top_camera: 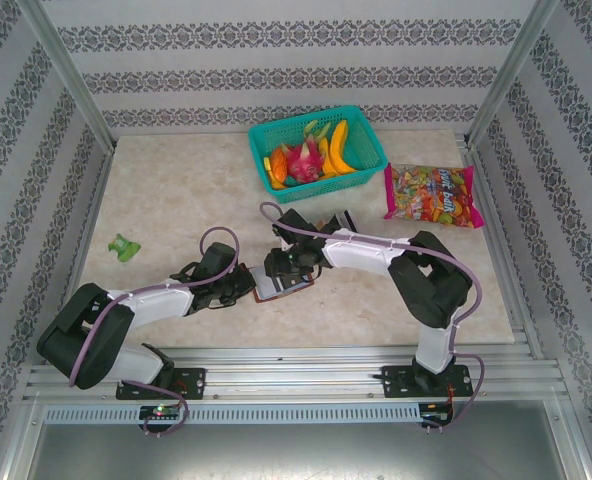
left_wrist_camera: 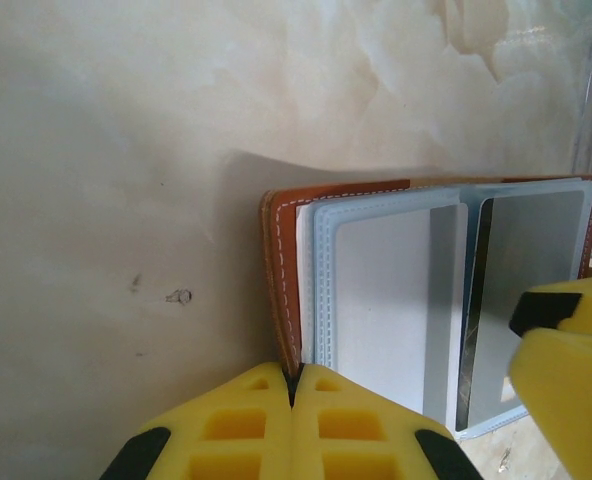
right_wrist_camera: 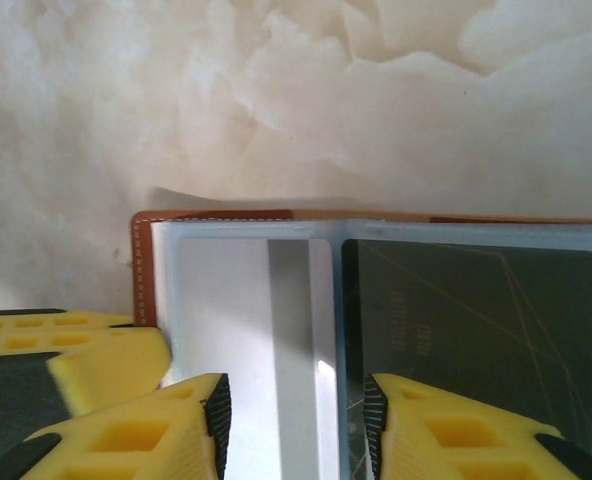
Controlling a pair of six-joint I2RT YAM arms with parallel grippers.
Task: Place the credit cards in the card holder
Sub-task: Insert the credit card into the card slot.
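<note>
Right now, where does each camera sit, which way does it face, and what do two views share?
Top external: above, behind the bases, facing down on the table; left arm and right arm show.
Left wrist: on that wrist, facing down along the left gripper, shut on the card holder at its brown cover.
Right wrist: facing down past the right gripper, jaws apart, onto a dark credit card.
Shared: both wrist views show the card holder and the other gripper's yellow finger.
</note>
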